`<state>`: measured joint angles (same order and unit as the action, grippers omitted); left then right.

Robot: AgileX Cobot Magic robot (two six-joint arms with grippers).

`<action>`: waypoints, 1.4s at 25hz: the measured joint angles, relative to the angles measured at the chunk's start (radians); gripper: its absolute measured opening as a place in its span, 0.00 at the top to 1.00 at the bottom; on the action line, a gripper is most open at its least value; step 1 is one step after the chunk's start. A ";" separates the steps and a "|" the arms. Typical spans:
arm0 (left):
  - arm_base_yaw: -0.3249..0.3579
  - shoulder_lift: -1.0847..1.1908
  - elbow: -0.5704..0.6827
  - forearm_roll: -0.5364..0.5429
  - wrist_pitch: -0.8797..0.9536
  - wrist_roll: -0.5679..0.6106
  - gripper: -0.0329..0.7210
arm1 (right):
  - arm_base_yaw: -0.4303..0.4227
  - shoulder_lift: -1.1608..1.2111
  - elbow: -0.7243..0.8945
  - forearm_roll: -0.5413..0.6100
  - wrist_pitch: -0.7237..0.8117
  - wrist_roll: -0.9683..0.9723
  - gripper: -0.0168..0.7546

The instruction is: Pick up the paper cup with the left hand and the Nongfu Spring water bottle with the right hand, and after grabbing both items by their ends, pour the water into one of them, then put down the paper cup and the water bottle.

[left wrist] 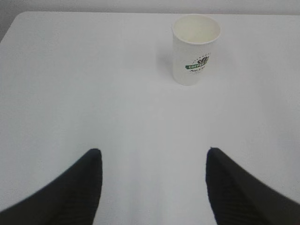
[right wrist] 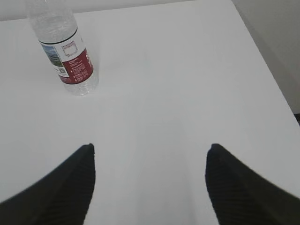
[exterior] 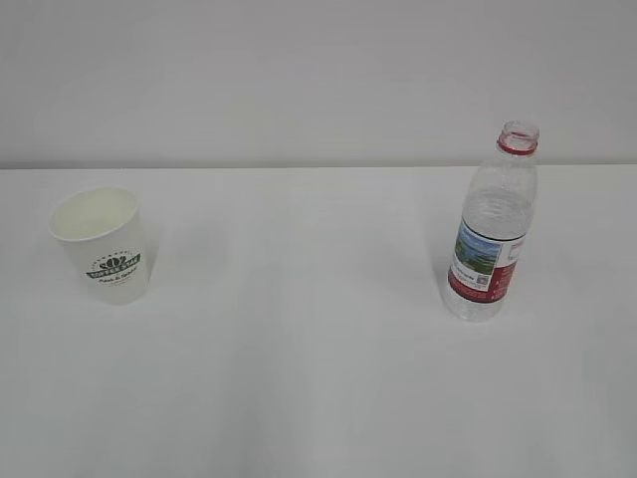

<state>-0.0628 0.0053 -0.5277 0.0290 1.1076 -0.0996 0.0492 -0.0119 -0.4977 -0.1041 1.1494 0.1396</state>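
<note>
The white paper cup [exterior: 104, 245] with a green logo stands upright on the left of the table; neither arm shows in the exterior view. The uncapped Nongfu Spring water bottle [exterior: 491, 225] stands upright on the right, with clear water [exterior: 495, 211] in it. In the left wrist view the paper cup [left wrist: 195, 50] is far ahead, right of centre, and my left gripper [left wrist: 154, 151] is open with only table between its fingers. In the right wrist view the water bottle [right wrist: 64, 50] stands ahead at the upper left, its neck cut off. My right gripper [right wrist: 150, 146] is open and holds nothing.
The white table [exterior: 309, 329] runs back to a pale wall. Its right edge [right wrist: 269, 70] shows in the right wrist view, with a darker floor beyond. The table's far left corner [left wrist: 14, 21] shows in the left wrist view.
</note>
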 joint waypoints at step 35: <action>0.000 0.000 0.000 0.000 0.000 0.000 0.32 | 0.000 0.000 0.000 -0.006 0.000 0.000 0.26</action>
<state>-0.0628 0.0053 -0.5277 0.0290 1.1076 -0.0996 0.0492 -0.0119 -0.4977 -0.1097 1.1494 0.1396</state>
